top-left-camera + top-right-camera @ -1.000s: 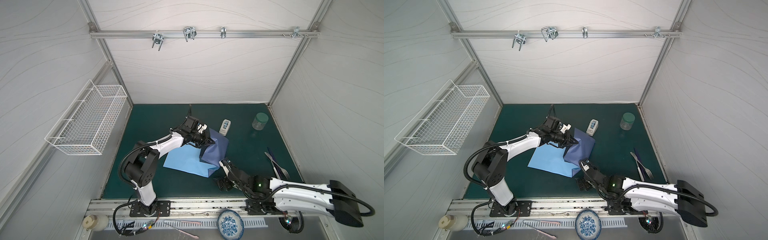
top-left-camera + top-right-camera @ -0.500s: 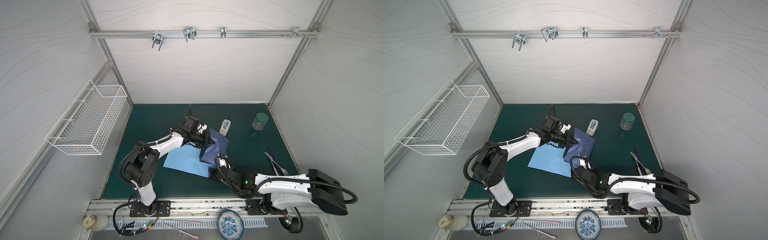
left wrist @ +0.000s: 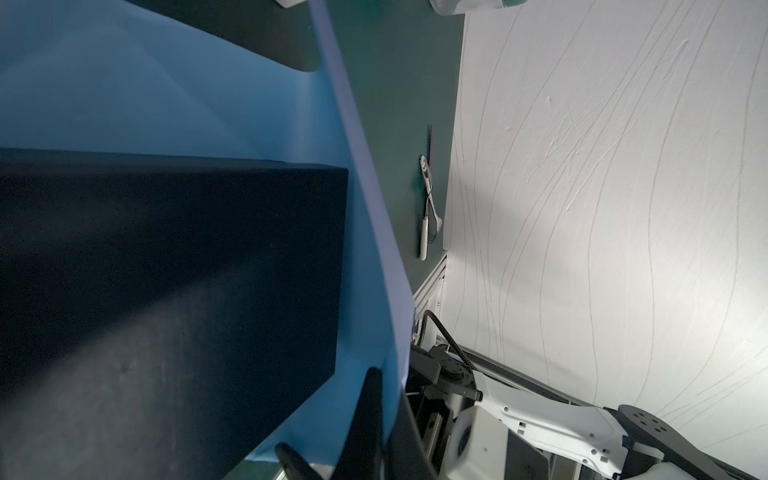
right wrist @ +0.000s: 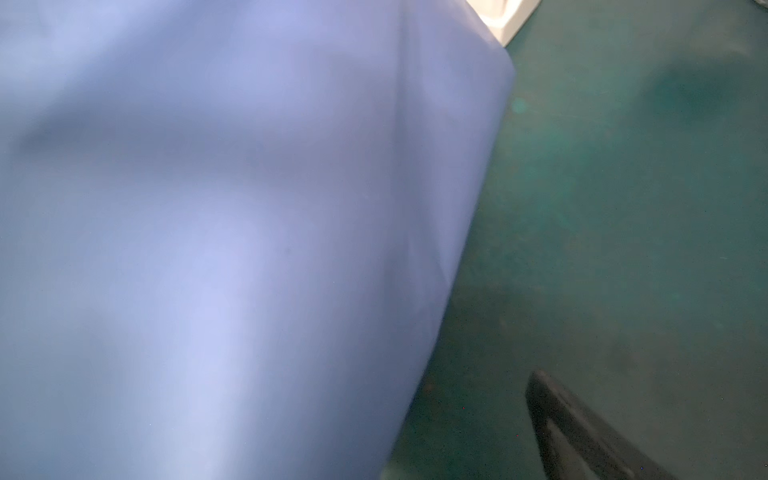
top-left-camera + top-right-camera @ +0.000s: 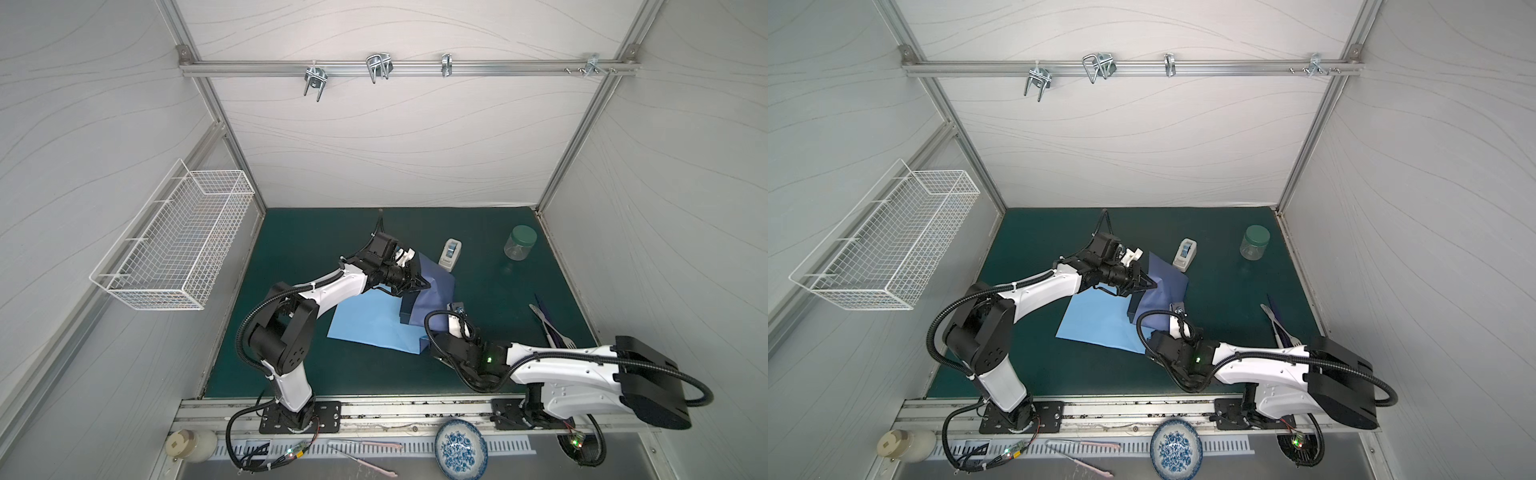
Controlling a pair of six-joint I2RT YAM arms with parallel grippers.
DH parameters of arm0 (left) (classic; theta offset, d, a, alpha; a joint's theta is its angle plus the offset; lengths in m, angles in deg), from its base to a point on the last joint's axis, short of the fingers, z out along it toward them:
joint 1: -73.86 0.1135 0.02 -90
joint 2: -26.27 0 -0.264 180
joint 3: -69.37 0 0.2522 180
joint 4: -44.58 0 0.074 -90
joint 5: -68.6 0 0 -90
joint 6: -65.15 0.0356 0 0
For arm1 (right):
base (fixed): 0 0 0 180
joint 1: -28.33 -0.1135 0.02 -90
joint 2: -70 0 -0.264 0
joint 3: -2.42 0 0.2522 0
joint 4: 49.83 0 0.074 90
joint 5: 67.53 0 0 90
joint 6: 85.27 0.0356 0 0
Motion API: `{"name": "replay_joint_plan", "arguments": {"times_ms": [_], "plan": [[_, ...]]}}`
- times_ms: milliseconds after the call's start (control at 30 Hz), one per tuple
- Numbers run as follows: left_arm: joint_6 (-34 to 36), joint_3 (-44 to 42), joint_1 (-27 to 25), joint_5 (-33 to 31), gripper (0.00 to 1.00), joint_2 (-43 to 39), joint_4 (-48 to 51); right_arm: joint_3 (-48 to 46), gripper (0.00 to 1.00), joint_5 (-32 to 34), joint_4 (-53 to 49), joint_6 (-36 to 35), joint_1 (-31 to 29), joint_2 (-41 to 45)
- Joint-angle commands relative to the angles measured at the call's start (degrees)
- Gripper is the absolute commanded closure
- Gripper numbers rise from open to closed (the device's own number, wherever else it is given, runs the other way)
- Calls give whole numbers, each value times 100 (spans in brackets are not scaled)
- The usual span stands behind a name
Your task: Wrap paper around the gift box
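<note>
Matt cardbd gift box (image 3: 166, 270); smooth paper (image 4: 208, 249) w/ slight sheen; dull grainy mat (image 4: 623, 208).

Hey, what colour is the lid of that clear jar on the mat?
Green; the jar lid shows best in a top view.

Both top views: even, diffuse overhead light. Walls (image 5: 395, 145) bright, mat (image 5: 311, 232) dimmer; shadows soft, no hard glare. Wide-angle distortion: posts (image 5: 214, 112) splay toward the corners. Focus sharp throughout.
Left wrist view: wall bright w/ mild hot spot. Box (image 3: 166, 270) near black, low detail. Paper (image 3: 124, 91) close to lens, soft.
Right wrist view: paper fills approx. half the frame, blurred, pale sheen at centre. Mat also out of focus.
</note>
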Motion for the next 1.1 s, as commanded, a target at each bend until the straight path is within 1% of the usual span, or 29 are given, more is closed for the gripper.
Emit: {"name": "replay_joint_plan", "arguments": {"times_ms": [0,133,267,400,633,700,733,800,867,933,1067], "plan": [[58,42,1,85,100,-185,-160,-109,1,67,-715,64,55,431],[129,129,11,97,100,-94,-90,-226,2,-283,-780,-313,92,835],[146,155,13,111,100,-47,-67,-307,4,-552,-849,-544,336,906],[172,187,9,102,100,-20,-32,-333,10,-1017,-778,-965,830,899],[271,298,19,120,100,96,87,-347,19,-1211,-963,-1384,1026,1165],[287,302,22,111,100,120,95,-430,21,-1410,-821,-1492,1092,1243],[291,301,21,111,100,130,97,-467,21,-1532,-696,-1597,1096,1271],[282,298,18,108,100,141,85,-598,19,-1978,-212,-1796,1090,1369],[260,289,21,108,100,133,75,-701,16,-2249,181,-1738,1093,1430],[274,276,21,95,100,109,80,-791,13,-2377,534,-1665,1094,1442],[277,280,24,99,100,107,87,-942,8,-2304,1131,-1328,1094,1309]]}}
